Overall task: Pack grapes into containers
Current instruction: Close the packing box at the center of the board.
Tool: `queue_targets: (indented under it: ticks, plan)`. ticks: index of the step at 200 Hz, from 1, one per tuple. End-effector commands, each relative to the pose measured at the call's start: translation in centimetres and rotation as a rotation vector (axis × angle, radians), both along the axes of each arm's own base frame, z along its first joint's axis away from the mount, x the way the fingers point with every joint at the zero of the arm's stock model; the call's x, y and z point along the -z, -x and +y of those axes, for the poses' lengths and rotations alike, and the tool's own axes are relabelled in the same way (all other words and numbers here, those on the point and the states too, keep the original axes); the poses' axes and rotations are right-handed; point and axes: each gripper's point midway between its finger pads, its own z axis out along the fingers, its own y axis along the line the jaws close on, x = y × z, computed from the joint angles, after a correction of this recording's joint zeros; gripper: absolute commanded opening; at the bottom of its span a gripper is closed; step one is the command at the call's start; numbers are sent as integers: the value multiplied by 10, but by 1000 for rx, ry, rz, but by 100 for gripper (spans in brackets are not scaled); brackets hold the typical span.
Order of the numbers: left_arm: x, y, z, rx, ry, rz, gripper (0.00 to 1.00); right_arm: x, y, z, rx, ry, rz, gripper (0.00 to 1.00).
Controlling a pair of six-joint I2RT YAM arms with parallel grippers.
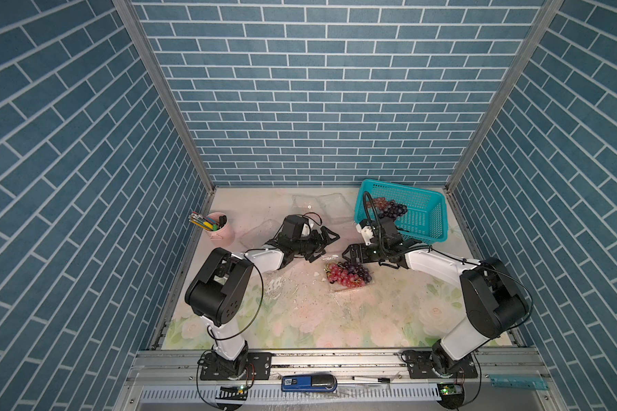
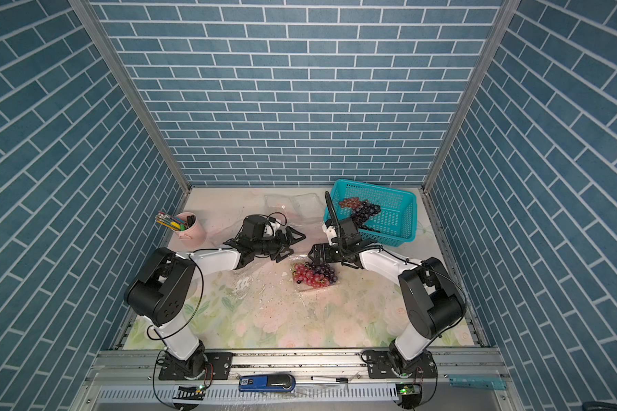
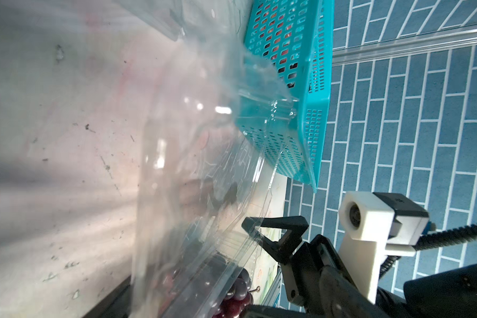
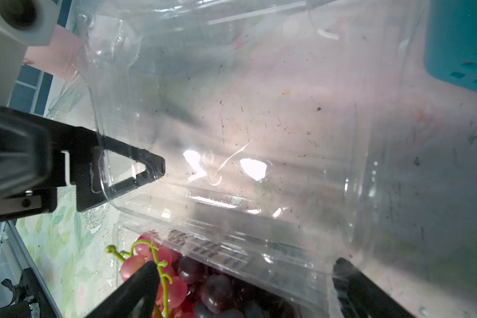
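Observation:
A clear container (image 1: 340, 290) lies mid-table with a bunch of red and dark purple grapes (image 1: 346, 274) (image 2: 312, 274) in its base. Its clear lid (image 4: 259, 132) (image 3: 193, 154) stands raised behind the grapes (image 4: 176, 283). My right gripper (image 1: 346, 253) (image 4: 248, 286) is open, its fingers (image 4: 146, 286) wide apart on either side of the hinge edge. My left gripper (image 1: 325, 247) (image 3: 193, 305) is open at the lid's other side; one of its fingers (image 4: 127, 165) shows through the lid's corner. More grapes (image 1: 389, 207) lie in the teal basket (image 1: 422, 213).
Two more clear containers sit farther back, one (image 1: 317, 203) near the wall and one (image 1: 260, 233) behind my left arm. A pink pen cup (image 1: 221, 229) stands at the left. The basket (image 2: 398, 217) stands close behind my right wrist. Blue brick walls enclose the table.

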Motion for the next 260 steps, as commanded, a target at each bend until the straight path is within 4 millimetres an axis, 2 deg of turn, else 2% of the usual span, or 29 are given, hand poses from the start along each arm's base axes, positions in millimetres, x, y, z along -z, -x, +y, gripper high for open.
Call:
queue_targets:
  ticks: [1,61,110,143,197,260]
  plan:
    - [-8,5,1,-1,10,-28,100,-5,-2,7,-52,-15,-29,99]
    - [-32,3,2,7,22,-95,100,-11,-10,16,-81,-21,-33,99]
    - [-32,2,5,5,20,-95,99,-17,-10,10,-59,-13,-48,99]
    - [-41,0,4,11,29,-116,100,-19,-10,-3,-34,-10,-43,99]
    - [-53,5,7,31,1,-150,100,-39,-1,-29,32,-50,-55,99]
    - [-65,12,8,59,-3,-184,100,-45,5,-59,175,-95,-17,99]
